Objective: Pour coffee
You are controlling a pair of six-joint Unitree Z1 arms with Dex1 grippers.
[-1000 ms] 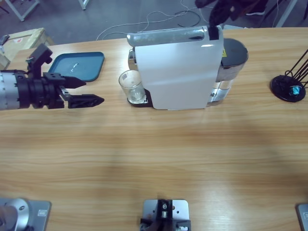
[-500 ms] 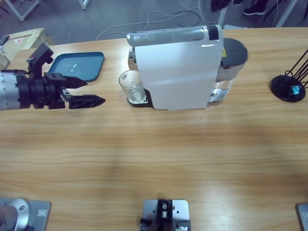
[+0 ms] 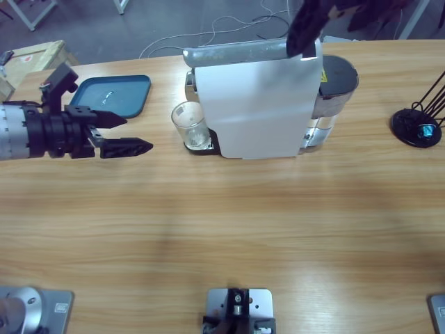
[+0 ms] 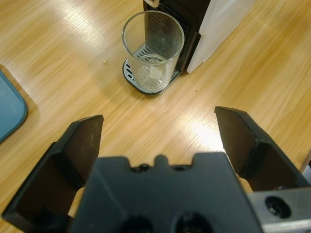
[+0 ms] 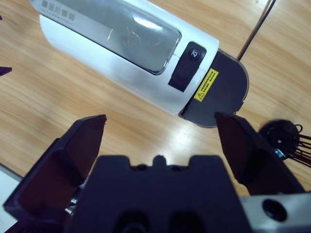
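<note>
A clear glass (image 3: pixel 189 124) (image 4: pixel 153 51) stands on the drip tray at the left end of the white coffee machine (image 3: pixel 257 104) (image 5: pixel 121 58). No coffee is in view; the glass looks empty. My left gripper (image 3: pixel 138 132) (image 4: pixel 160 119) hovers open to the left of the glass, pointing at it with a gap between. Above the machine's top right corner hangs my right gripper (image 3: pixel 304 35) (image 5: pixel 160 119), open, over the black button (image 5: pixel 187 65) and the dark water tank (image 3: pixel 337 83) (image 5: pixel 223 87).
A blue tray (image 3: pixel 111 94) lies behind the left gripper. At the far right edge stands a black wire stand (image 3: pixel 416 126) (image 5: pixel 284 136). A wooden box (image 3: pixel 35 56) sits at the table's back left corner. Cables lie on the floor behind the table.
The right gripper drew back toward the top edge half a second ago and has come down again over the machine's top right corner. The left arm and the glass have not moved.
</note>
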